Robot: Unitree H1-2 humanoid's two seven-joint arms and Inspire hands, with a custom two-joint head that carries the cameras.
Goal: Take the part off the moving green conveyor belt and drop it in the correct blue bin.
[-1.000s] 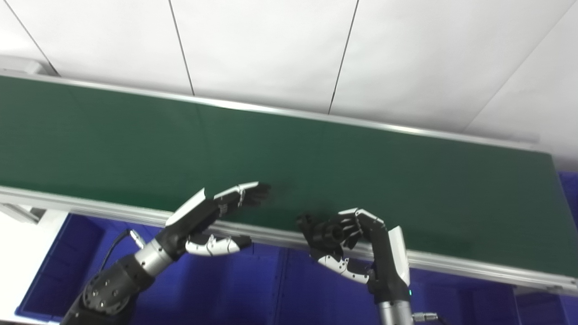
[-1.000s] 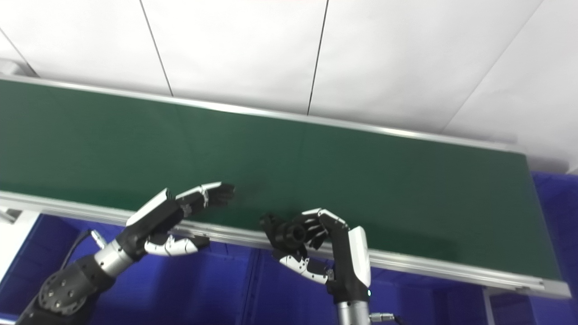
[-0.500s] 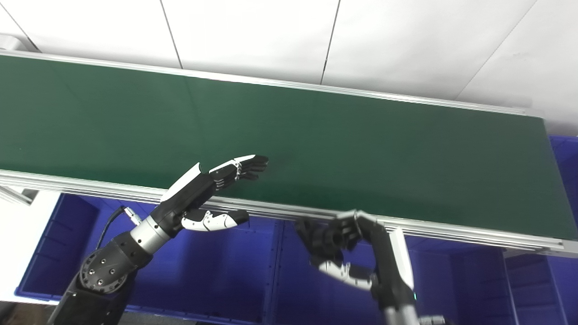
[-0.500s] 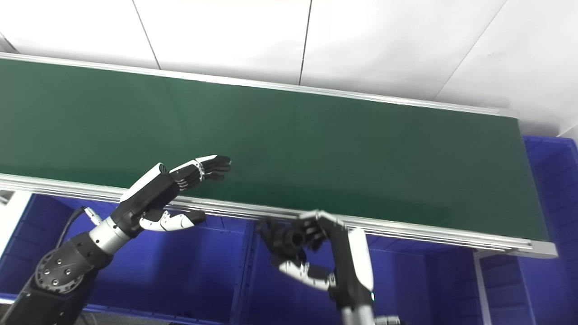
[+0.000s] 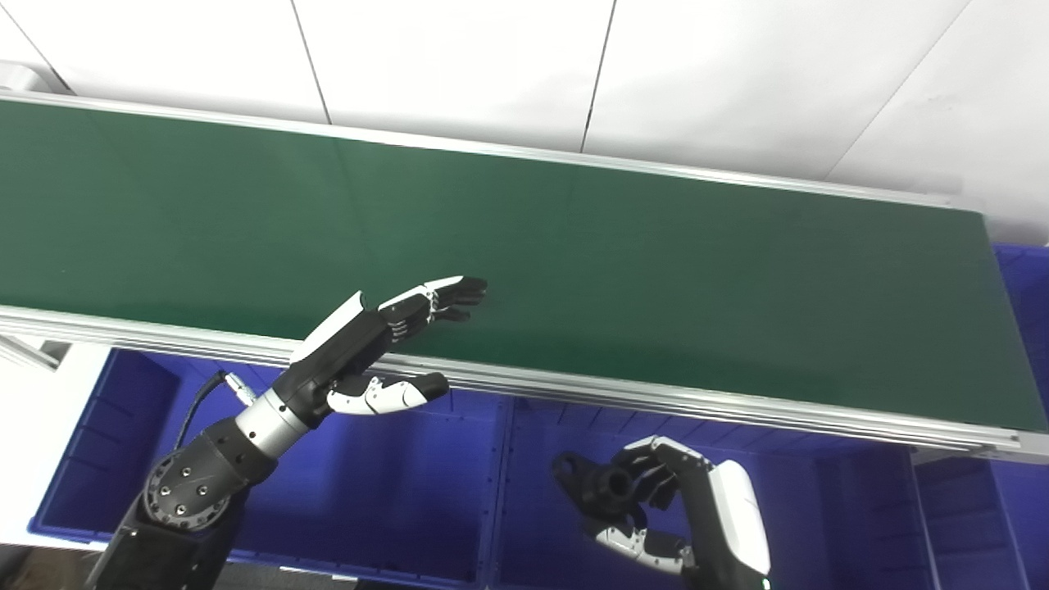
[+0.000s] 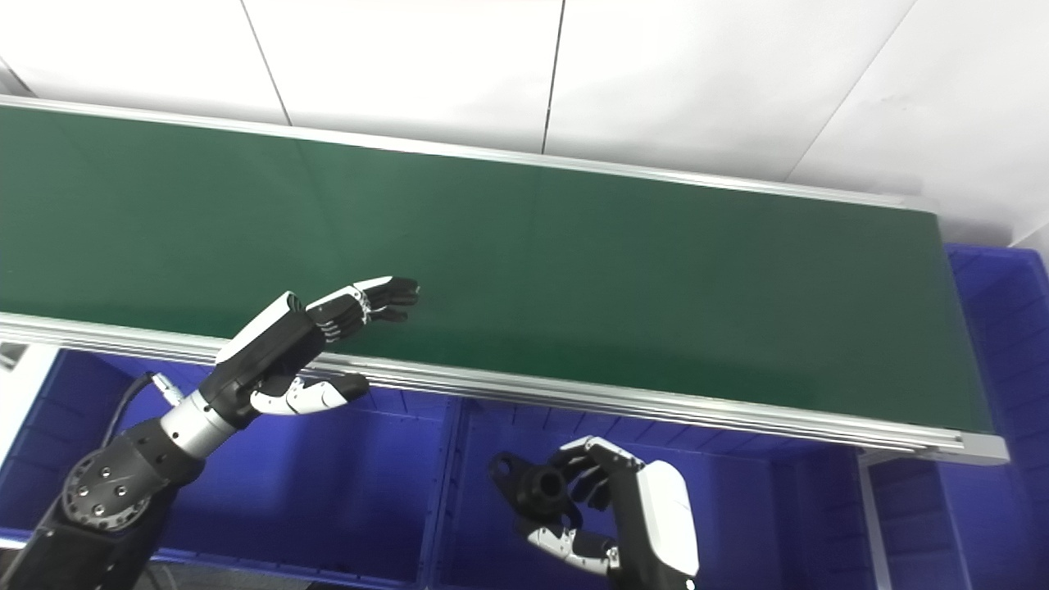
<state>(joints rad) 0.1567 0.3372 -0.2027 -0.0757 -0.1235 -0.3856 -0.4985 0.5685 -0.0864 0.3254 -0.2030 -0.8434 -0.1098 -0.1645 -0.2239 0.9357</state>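
The green conveyor belt (image 5: 656, 270) runs across the middle of both views and carries nothing. My right hand (image 5: 656, 508) is below the belt's near rail, over the middle blue bin (image 5: 557, 459), and is shut on a small black part (image 5: 602, 485) with a round opening. In the right eye view the same part (image 6: 541, 487) shows between the curled fingers. My left hand (image 5: 385, 336) is open, fingers stretched flat over the belt's near edge, holding nothing.
An aluminium rail (image 5: 737, 410) borders the belt's near side. A row of blue bins lies beneath it, the left blue bin (image 5: 123, 442) under my left arm and another blue bin (image 6: 1000, 328) past the belt's right end. White panels (image 5: 459, 65) are behind.
The camera tilted down. My right hand, still shut on the black part, came off the belt edge and dropped down over the middle bin. The left hand barely moved.
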